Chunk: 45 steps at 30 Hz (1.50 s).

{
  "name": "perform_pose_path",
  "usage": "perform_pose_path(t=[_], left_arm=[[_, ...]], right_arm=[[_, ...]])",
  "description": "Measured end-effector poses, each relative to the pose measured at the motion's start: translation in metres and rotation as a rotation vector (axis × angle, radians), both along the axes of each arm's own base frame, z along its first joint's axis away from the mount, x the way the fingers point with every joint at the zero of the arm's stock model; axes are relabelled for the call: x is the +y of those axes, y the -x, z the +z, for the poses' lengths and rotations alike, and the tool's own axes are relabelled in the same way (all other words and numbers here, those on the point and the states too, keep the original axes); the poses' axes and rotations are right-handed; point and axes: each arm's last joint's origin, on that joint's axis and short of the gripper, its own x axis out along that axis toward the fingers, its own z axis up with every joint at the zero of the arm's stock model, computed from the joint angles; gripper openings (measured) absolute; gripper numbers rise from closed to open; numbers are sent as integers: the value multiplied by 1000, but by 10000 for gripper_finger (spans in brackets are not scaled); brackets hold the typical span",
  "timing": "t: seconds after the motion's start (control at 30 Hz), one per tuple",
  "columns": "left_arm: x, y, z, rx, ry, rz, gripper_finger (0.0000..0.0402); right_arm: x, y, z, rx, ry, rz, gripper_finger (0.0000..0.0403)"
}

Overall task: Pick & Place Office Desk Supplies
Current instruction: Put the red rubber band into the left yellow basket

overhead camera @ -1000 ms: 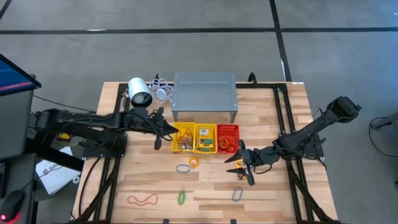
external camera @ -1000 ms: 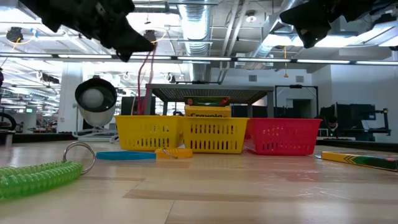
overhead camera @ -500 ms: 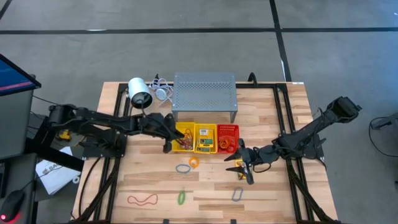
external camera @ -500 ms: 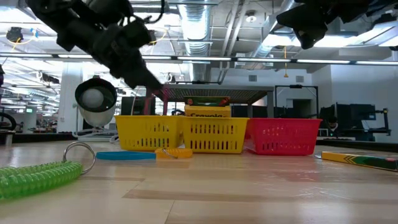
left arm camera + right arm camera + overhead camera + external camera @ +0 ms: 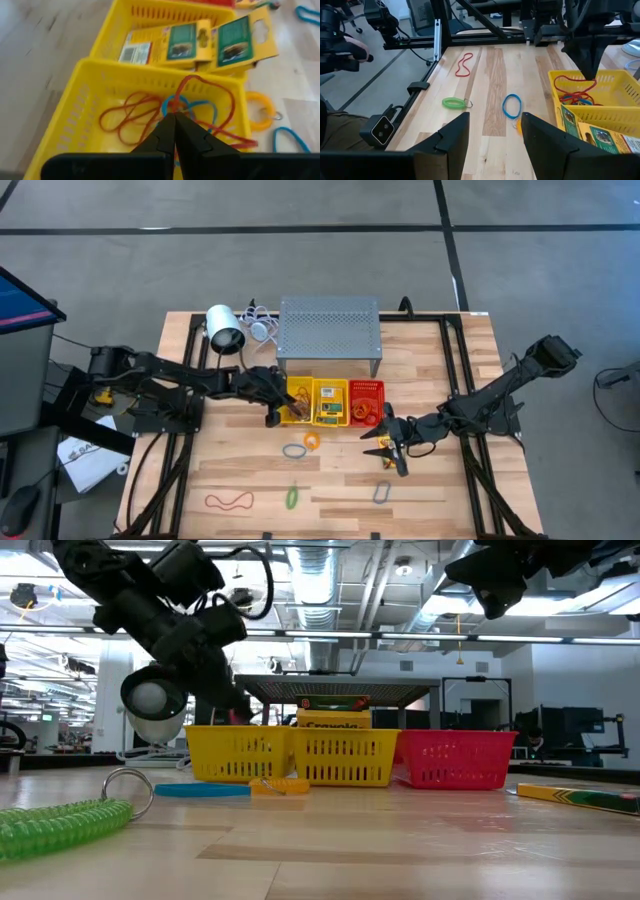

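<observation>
We see the left gripper (image 5: 174,131) pinched shut on a rubber band (image 5: 200,95), lowering it into the left yellow basket (image 5: 80,95); crayon boxes (image 5: 200,42) already fill the next. The right gripper (image 5: 392,448) waits half-open and empty, while a red band (image 5: 229,501), green ring (image 5: 292,497) and blue bands (image 5: 381,493) remain on the table.

Left gripper (image 5: 174,116) pinches a red band (image 5: 200,107) inside the yellow basket (image 5: 75,100) (crayon boxes (image 5: 200,42) fill the next one).

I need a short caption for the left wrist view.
Left gripper, shut on a red rubber band, lowers it into the yellow basket.
</observation>
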Motion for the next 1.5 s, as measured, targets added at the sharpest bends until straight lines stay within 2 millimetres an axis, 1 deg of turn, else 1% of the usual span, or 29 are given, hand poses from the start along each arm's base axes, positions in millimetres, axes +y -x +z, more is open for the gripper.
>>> perform_pose_path(t=[0.1, 0.27, 0.43, 0.57, 0.67, 0.83, 0.97, 1.1, 1.2, 1.3, 1.37, 1.5], left_arm=[[2, 3, -3, 42, -29, 54, 1], [3, 3, -3, 50, -34, 72, 2], [12, 5, -4, 57, 3, 125, 2], [16, 7, -6, 78, 36, 113, 9], [15, 7, -6, 74, 62, 87, 34], [15, 6, -5, 60, 76, 68, 97], [15, 3, -1, 12, 72, 63, 145], [15, 1, 5, -43, 65, 61, 183], [17, 3, 8, -46, 65, 67, 200], [17, 6, 13, -61, 63, 69, 209], [16, 7, 23, -117, 58, 56, 211], [9, 17, 48, -225, 60, -24, 209]], right_arm=[[0, 0, 0, 0, 0, 0, 175], [0, 0, 0, 0, 0, 1, 175], [0, 0, 0, 0, -1, 0, 175], [0, 0, 0, 2, -12, -3, 175], [0, 0, 0, 2, -14, -4, 175], [0, 0, 0, 3, -14, -4, 175], [0, 0, 0, 3, -14, -4, 175], [0, 0, 0, 3, -14, -4, 175], [0, 0, 0, 5, -13, -5, 175], [0, 1, -2, 7, -12, -5, 175], [-1, 1, -3, 8, -11, -5, 175], [-1, 1, -3, 7, -9, -4, 175]])
